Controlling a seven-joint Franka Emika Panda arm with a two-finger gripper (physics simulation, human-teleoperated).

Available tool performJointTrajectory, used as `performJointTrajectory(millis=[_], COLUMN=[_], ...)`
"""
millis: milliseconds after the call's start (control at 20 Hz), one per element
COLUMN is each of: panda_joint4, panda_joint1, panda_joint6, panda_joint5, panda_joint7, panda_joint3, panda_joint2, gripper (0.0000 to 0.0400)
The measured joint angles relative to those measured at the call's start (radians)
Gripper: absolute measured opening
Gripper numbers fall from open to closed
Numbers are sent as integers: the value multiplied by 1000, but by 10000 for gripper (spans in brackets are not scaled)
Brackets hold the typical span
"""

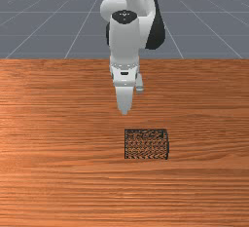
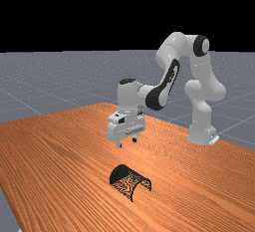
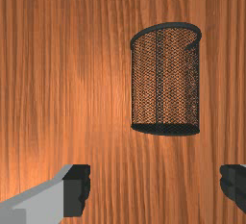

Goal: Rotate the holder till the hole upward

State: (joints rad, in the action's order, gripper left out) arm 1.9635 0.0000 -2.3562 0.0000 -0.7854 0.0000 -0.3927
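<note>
- A mesh holder (image 3: 159, 83) is lying on its side on the bench (image 1: 58, 123), well in from the edge (image 1: 48, 59) by the arm's base (image 2: 201, 135), its open rim (image 3: 173, 24) apparently facing sideways.
- The gripper (image 2: 127, 142) is hovering above, fingers standing wide apart, holding nothing.
- Rotation is awaiting its start; grasping and uprighting are remaining.

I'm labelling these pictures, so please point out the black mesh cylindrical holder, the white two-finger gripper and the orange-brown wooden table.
Holder (image 3: 161, 83), wrist view: middle of its mesh side wall.
Gripper (image 2: 127, 143), far view: midway between its fingertips.
Table (image 1: 58, 182), front view: its wooden top.
</note>
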Motion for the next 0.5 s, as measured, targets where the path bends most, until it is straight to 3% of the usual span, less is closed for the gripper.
performJointTrajectory(millis=[50, 100, 150, 250, 300, 350, 400, 500], panda_joint4=[0, 0, 0, 0, 0, 5, -1, -1], panda_joint1=[0, 0, 0, 0, -6, -2, 2, 1], panda_joint6=[0, 0, 0, 0, 0, -11, 0, -1], panda_joint5=[0, 0, 0, 0, -3, 0, -9, -1], panda_joint7=[0, 0, 0, 0, -37, -5, 4, 9], panda_joint3=[0, 0, 0, 0, 6, 0, -4, -2], panda_joint2=[0, 0, 0, 0, 0, 2, -1, -2], gripper=[243, 148, 90, 33, 177, 265, 318, 370])
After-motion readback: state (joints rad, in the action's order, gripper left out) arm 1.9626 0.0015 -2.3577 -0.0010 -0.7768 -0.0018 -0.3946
